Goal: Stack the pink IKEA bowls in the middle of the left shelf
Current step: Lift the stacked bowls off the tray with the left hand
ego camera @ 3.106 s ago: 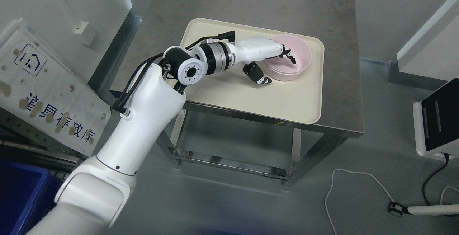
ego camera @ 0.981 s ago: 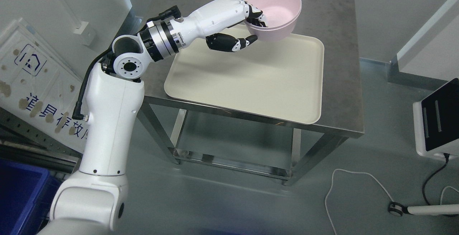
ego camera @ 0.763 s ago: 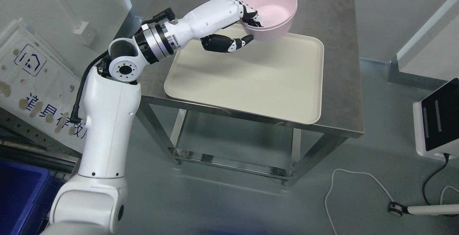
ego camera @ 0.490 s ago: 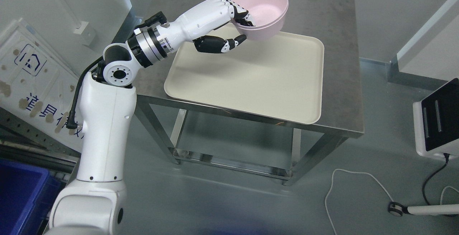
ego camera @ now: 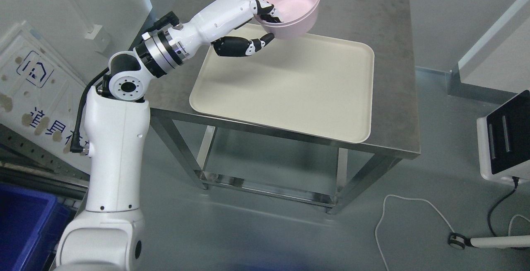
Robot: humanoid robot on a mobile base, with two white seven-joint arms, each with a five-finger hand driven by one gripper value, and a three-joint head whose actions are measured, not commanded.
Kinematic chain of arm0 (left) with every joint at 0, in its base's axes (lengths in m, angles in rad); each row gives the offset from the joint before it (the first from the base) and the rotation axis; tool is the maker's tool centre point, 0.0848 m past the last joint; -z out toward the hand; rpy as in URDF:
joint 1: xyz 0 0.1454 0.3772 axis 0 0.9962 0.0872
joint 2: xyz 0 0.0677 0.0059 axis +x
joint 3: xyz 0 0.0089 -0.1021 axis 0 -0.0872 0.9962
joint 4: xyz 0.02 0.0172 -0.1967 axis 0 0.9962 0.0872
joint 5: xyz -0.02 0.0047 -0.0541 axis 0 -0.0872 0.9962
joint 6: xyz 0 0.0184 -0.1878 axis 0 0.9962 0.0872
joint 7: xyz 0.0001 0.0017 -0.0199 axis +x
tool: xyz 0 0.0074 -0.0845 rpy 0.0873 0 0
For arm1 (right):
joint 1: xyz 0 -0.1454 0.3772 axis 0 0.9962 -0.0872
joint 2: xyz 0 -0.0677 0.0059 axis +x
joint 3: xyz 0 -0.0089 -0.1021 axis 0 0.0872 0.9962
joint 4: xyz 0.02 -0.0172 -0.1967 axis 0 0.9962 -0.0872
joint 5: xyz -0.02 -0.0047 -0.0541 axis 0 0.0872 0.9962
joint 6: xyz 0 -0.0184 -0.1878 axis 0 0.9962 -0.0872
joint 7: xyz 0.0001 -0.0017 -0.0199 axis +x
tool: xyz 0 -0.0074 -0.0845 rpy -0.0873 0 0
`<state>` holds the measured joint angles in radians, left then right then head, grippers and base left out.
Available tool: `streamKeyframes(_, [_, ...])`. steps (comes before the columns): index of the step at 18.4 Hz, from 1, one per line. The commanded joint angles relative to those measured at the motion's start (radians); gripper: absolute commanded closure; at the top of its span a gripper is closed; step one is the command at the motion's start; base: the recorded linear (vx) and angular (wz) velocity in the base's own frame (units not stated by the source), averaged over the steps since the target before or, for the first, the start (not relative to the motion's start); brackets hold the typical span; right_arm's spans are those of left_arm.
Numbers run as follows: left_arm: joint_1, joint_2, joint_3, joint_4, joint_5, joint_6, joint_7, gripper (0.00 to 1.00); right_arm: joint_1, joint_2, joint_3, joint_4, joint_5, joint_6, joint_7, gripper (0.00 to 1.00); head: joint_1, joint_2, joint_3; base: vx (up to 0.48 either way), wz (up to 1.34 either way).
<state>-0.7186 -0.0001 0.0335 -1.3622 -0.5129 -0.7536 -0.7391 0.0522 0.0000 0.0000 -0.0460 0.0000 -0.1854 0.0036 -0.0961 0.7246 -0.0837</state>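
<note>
The round pink plastic bowl (ego camera: 292, 4) hangs in the air above the far edge of the cream rectangular plastic tray (ego camera: 290, 93), tilted so that its open mouth faces up and toward the camera. A faint seam runs around its outer wall just below the rim; whether this is one bowl or two nested together cannot be told. The white left hand (ego camera: 248, 18) is clamped on the bowl's near-left rim: the dark-tipped fingers (ego camera: 268, 13) curl over the edge into the inside, and the thumb (ego camera: 258, 42) presses against the outer wall from below. The bowl does not touch the tray. The tray lies flat on the grey steel table (ego camera: 389, 60), nearer the table's front edge, with nothing on it. The left arm rises from the lower left, left of the tray, and bends at the elbow toward the bowl. To the left of the tray, beyond the arm, a white signboard with blue characters (ego camera: 37, 97) leans, and below that sits a blue plastic crate (ego camera: 25, 221).
</note>
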Motion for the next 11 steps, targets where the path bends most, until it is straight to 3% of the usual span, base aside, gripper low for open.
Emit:
streamKeyframes(1, [0.002,0.018,0.031,-0.023,0.001,0.0,0.006,0.96,0.0,-0.017,-0.011,0.0,0.008,0.0,-0.001,0.0,0.0,0.0,0.0,0.0,0.0])
streamKeyframes(11, [-0.001,0.018,0.043,-0.037,0.002,-0.001,0.009,0.95,0.0,-0.017,-0.011,0.0,0.008,0.0,-0.001,0.0,0.0,0.0,0.0,0.0,0.0])
